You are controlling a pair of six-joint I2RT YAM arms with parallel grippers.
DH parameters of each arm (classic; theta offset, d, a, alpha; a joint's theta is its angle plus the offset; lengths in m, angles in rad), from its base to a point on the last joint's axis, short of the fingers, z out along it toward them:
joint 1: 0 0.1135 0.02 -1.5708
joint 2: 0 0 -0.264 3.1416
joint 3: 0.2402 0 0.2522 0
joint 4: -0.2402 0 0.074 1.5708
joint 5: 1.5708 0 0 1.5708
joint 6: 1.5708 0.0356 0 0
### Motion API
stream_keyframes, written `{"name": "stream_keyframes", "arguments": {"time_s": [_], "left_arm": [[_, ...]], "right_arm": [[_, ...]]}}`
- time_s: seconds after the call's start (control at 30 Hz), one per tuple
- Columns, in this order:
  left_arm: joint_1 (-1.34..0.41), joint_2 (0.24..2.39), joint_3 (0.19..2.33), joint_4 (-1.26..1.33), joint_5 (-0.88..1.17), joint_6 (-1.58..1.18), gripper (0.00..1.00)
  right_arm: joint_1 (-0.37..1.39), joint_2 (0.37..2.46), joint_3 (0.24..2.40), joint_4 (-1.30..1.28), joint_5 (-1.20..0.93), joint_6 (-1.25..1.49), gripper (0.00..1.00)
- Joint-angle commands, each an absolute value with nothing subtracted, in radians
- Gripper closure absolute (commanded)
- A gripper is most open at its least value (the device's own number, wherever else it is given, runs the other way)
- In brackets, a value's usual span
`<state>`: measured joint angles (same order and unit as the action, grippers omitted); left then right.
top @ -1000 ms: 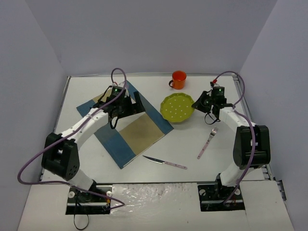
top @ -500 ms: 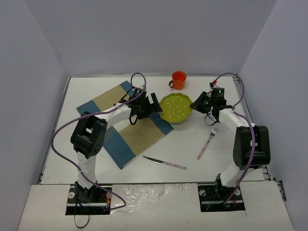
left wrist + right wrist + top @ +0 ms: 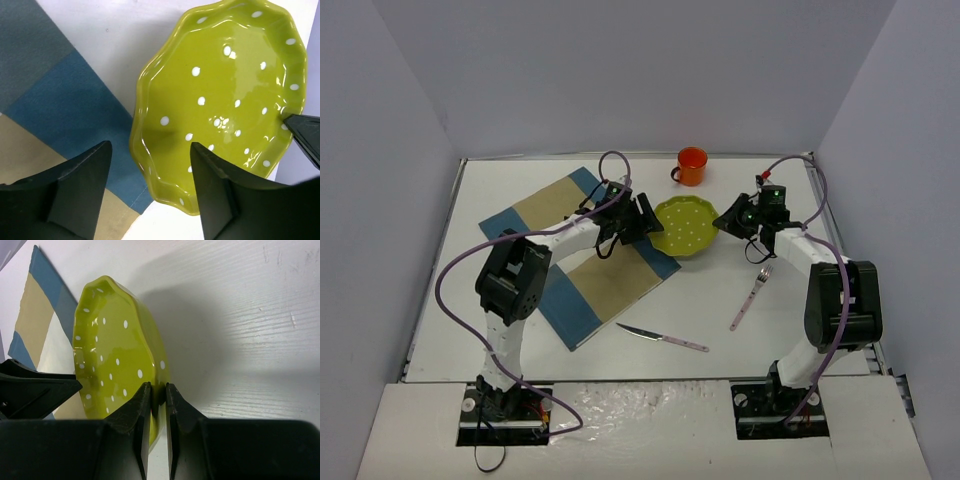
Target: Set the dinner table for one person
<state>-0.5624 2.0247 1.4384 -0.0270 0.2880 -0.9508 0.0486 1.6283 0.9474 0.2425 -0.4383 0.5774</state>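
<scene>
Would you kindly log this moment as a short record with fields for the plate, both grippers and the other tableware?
plate: green with white dots, left rim overlapping the blue edge of the placemat
right gripper: fingers shut on the plate's right rim
left gripper: fingers open, straddling the plate's left rim
mug: orange, behind the plate
fork: lying free, right of the plate
knife: on the bare dinner table, beside the placemat's near edge

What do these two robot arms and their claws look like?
The left arm and right arm have white tubular links with black joints. A loose purple cable loops along each. A green light glows near each wrist. The left gripper and right gripper have black wedge-shaped fingers.
</scene>
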Motion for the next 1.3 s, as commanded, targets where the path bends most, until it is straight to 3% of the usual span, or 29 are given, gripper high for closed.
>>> {"name": "stream_keyframes", "arguments": {"time_s": [0.0, 0.47, 0.77, 1.27], "left_arm": [[-0.574, 1.983, 1.481, 0.067, 0.308, -0.969, 0.44], [-0.586, 1.999, 1.465, 0.027, 0.33, -0.983, 0.53], [-0.582, 1.963, 1.442, 0.059, 0.334, -0.977, 1.0], [-0.502, 1.761, 1.217, 0.318, 0.477, -1.03, 1.0]], "right_arm": [[0.058, 1.522, 0.966, 0.422, -0.523, 0.65, 1.0], [0.08, 1.512, 0.943, 0.466, -0.51, 0.692, 1.0], [0.084, 1.502, 0.939, 0.446, -0.504, 0.674, 1.0], [0.085, 1.482, 0.923, 0.36, -0.473, 0.582, 0.97]]}}
